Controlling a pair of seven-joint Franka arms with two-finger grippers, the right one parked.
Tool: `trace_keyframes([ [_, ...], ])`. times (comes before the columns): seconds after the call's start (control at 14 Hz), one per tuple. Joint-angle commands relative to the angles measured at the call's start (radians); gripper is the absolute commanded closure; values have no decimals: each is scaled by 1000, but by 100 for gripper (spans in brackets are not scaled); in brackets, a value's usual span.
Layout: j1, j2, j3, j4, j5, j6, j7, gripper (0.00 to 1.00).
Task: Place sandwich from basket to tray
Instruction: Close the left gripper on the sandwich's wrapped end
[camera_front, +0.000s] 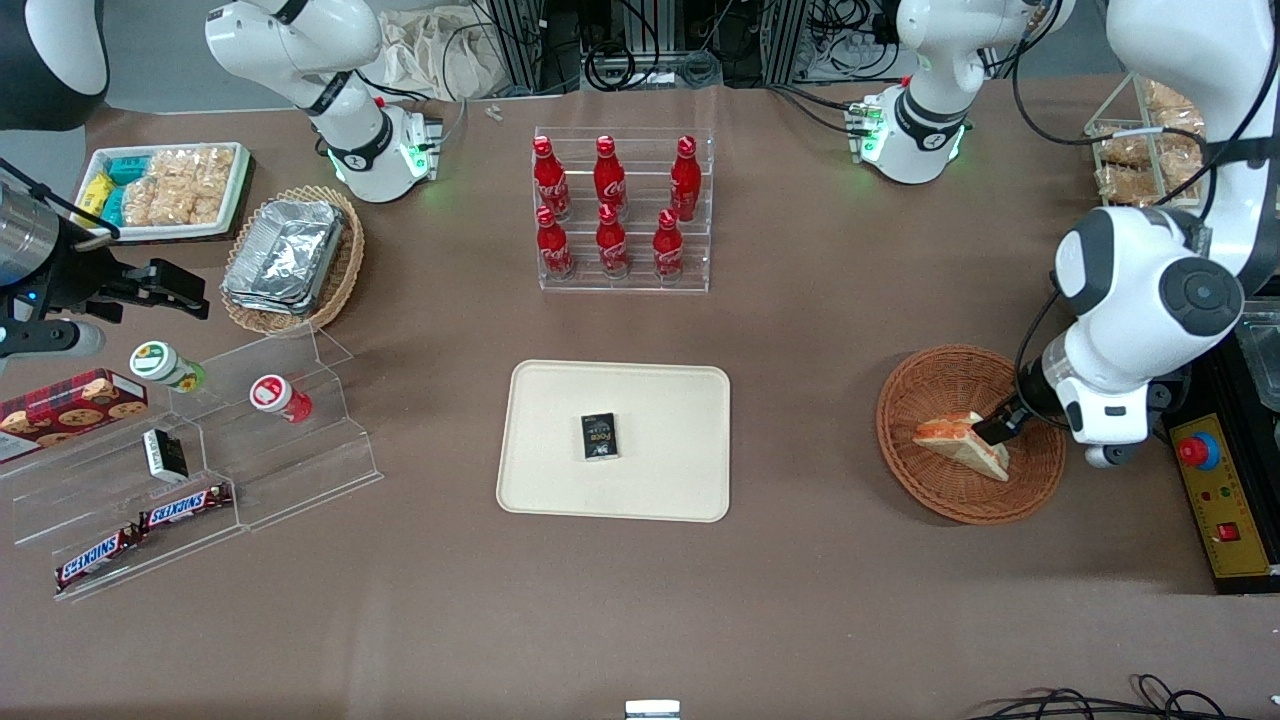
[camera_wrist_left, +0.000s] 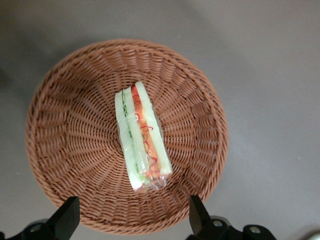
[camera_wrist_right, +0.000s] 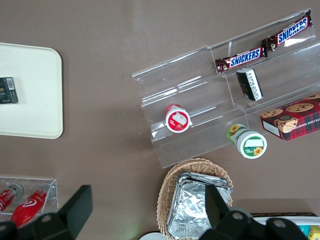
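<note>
The sandwich (camera_front: 960, 442) (camera_wrist_left: 142, 137), a wrapped wedge of white bread with orange-red and green layers, lies in the round reddish-brown basket (camera_front: 940, 385) (camera_wrist_left: 75, 135) toward the working arm's end of the table. My gripper (camera_front: 1000, 425) (camera_wrist_left: 134, 204) hovers just above the basket, open, its fingers spread wide with nothing between them. The sandwich's end lies just ahead of the fingertips. The cream tray (camera_front: 660, 400) (camera_wrist_right: 30, 90) sits mid-table with a small black box (camera_front: 599, 437) on it.
A clear rack of red cola bottles (camera_front: 623, 210) stands farther from the front camera than the tray. Toward the parked arm's end are an acrylic snack stand (camera_front: 200, 470), a tan basket of foil containers (camera_front: 290, 255) and a white snack tray (camera_front: 170, 190). A yellow control box (camera_front: 1215, 500) sits beside the basket.
</note>
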Motion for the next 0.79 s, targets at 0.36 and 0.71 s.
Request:
trace_keyframes([
  [0.36,11,109,-6,-12,10,162,-190,1],
  [0.71,14,144,-4,-19,47,177,-195,3],
])
